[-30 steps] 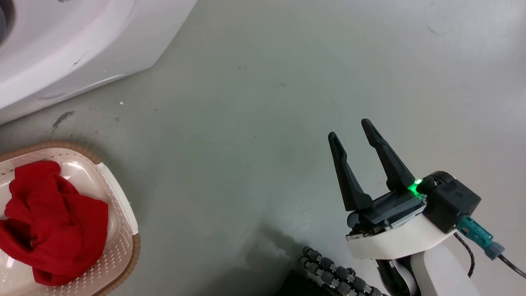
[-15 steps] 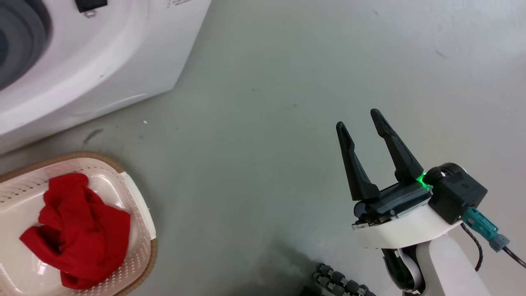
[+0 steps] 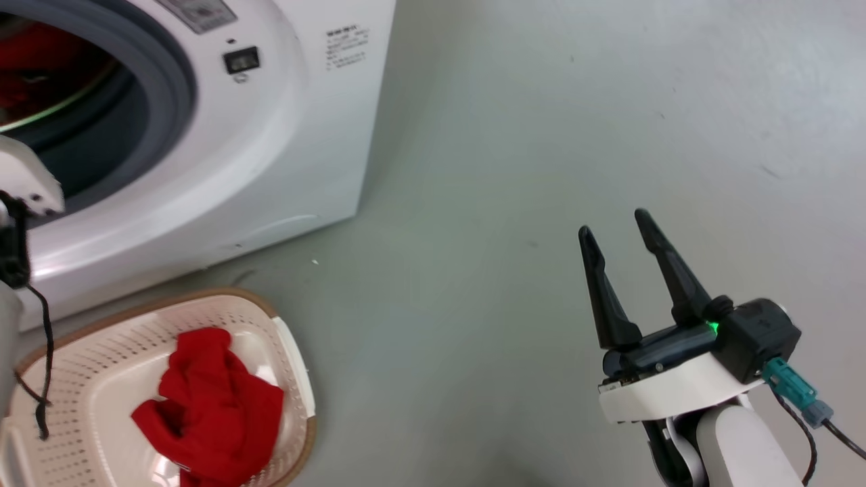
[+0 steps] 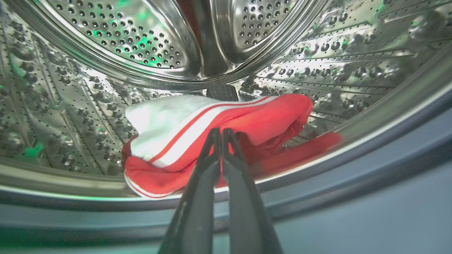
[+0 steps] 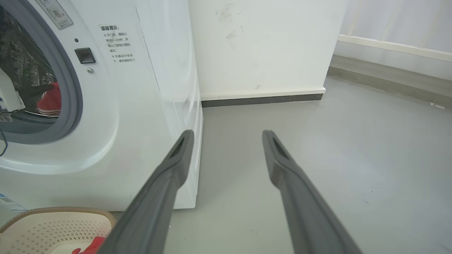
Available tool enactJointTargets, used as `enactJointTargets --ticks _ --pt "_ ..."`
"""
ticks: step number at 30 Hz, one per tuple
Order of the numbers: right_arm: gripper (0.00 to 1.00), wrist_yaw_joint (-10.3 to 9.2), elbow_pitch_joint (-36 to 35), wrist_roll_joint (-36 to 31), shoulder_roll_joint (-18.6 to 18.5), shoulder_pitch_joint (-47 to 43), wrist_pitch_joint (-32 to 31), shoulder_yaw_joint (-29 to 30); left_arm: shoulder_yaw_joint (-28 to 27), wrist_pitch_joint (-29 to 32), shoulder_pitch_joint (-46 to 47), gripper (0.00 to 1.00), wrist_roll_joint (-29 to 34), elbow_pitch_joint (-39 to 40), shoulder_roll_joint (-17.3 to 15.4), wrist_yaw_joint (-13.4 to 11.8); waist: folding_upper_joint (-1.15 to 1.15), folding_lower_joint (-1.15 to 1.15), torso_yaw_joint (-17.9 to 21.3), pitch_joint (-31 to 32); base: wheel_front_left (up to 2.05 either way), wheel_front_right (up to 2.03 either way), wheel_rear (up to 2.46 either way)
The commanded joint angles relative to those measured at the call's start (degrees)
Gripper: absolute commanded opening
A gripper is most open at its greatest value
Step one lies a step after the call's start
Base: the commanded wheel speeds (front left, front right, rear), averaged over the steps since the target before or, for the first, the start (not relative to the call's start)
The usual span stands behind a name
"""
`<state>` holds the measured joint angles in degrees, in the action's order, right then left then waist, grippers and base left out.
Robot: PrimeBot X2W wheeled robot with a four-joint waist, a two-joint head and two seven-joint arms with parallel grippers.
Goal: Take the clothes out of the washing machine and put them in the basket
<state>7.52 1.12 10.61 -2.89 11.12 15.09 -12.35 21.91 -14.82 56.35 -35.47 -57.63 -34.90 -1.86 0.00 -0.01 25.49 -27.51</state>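
The washing machine (image 3: pixel 284 155) stands at the upper left with its grey-rimmed porthole (image 3: pixel 179 88) uncovered. Inside the steel drum (image 4: pixel 148 38) lies a red garment with white stripes (image 4: pixel 212 123). My left gripper (image 4: pixel 221 132) is shut, its tips pinching a fold of that garment. The same garment (image 5: pixel 51 100) shows through the porthole in the right wrist view. The basket (image 3: pixel 88 338) sits on the floor below the machine with a plain red garment (image 3: pixel 216 406) in it. My right gripper (image 3: pixel 616 226) hangs open over bare floor.
Grey floor (image 3: pixel 507 169) spreads to the right of the machine. A white wall with a dark skirting (image 5: pixel 261 100) stands behind it. Part of my left arm's white casing (image 3: pixel 24 179) and its black cable (image 3: pixel 44 352) cross the porthole and basket at the left edge.
The head camera has tilted up, so the basket and machine slid down and right in the picture and the porthole came into view. The right gripper stays open.
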Motion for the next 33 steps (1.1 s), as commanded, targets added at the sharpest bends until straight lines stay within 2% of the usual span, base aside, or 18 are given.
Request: enactJointTargets --ticks 1,8,18,26,33 --pt "1.0 -0.05 0.56 -0.71 0.04 -1.0 0.1 0.22 -0.72 -0.41 -2.09 0.0 -0.07 1.42 0.89 -0.35 0.0 0.01 -3.18 4.25 0.0 0.0 0.0" --pt "1.0 -0.05 1.85 -2.25 0.04 -2.44 -0.17 1.19 -4.87 -0.49 -10.88 0.0 2.05 11.81 3.81 -1.87 0.0 0.01 -7.13 10.65 0.0 0.0 0.0" --pt "1.0 -0.05 0.59 -3.87 0.05 -5.54 -2.47 3.37 -8.71 -0.5 -22.5 0.0 3.53 26.48 6.77 -3.57 0.0 0.01 -12.04 16.48 0.0 0.0 0.0" --pt "1.0 -0.05 -0.84 -4.58 0.05 -7.16 -4.02 3.87 -9.03 -0.45 -30.12 0.0 2.74 39.43 8.69 -4.98 0.0 0.01 -16.03 18.48 0.0 0.0 0.0" --pt "1.0 -0.05 -2.05 -5.49 0.05 -7.91 -5.46 4.02 -7.83 0.66 -35.82 0.0 4.17 51.48 8.53 -8.01 0.0 0.01 -19.14 18.77 0.0 0.0 0.0"
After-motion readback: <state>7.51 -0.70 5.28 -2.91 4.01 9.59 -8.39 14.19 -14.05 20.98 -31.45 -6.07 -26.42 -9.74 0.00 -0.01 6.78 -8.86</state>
